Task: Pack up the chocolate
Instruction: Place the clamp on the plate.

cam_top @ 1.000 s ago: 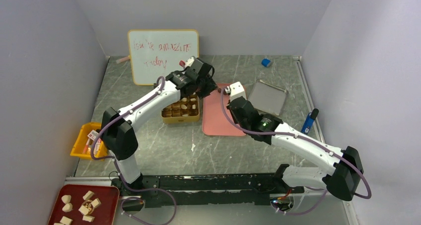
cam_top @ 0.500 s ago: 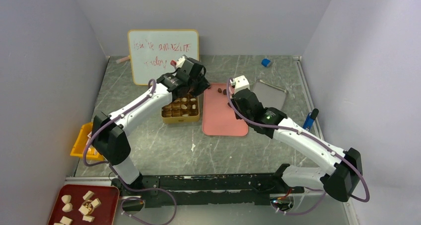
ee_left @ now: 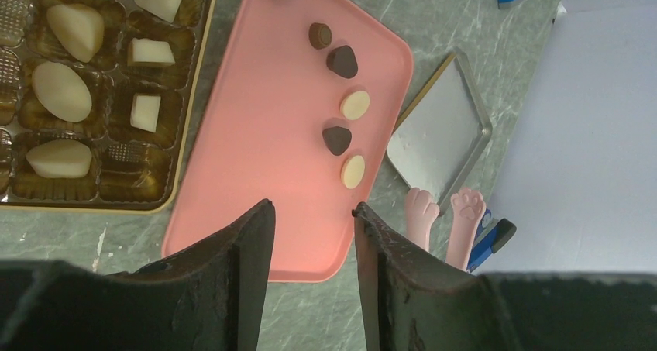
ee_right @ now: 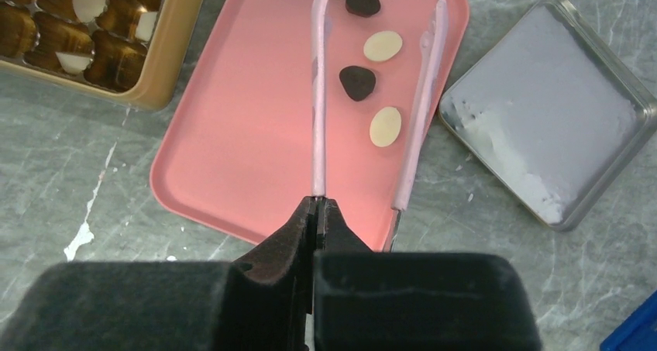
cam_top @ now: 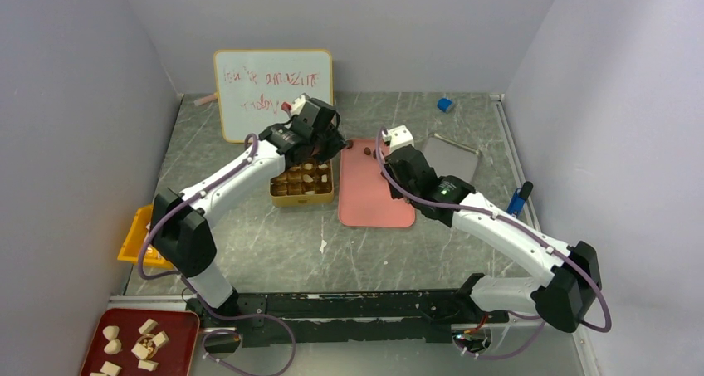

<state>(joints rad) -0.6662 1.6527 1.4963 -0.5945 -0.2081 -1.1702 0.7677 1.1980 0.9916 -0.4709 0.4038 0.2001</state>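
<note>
Right end effector (ee_right: pixel 316 211): clamped on pink paw-tipped plastic tongs (ee_right: pixel 318 95), prongs apart.
Left end effector (ee_left: pixel 310 219): half-open, empty.
Chocolate: dark and tan chocolate pieces (ee_right: pixel 357 81) on the flat pink plastic tray (ee_right: pixel 248 134), far-right part.
Technique: straddle one piece, squeeze gently.

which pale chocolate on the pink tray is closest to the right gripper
The pale oval at the row's end nearest the right gripper, with a dark heart next up the row; the other pale oval lies beyond that heart.

Smooth chocolate (ee_right: pixel 358 81), matt pink tray (ee_right: pixel 248 118), metal tin (ee_right: pixel 542 111)
</note>
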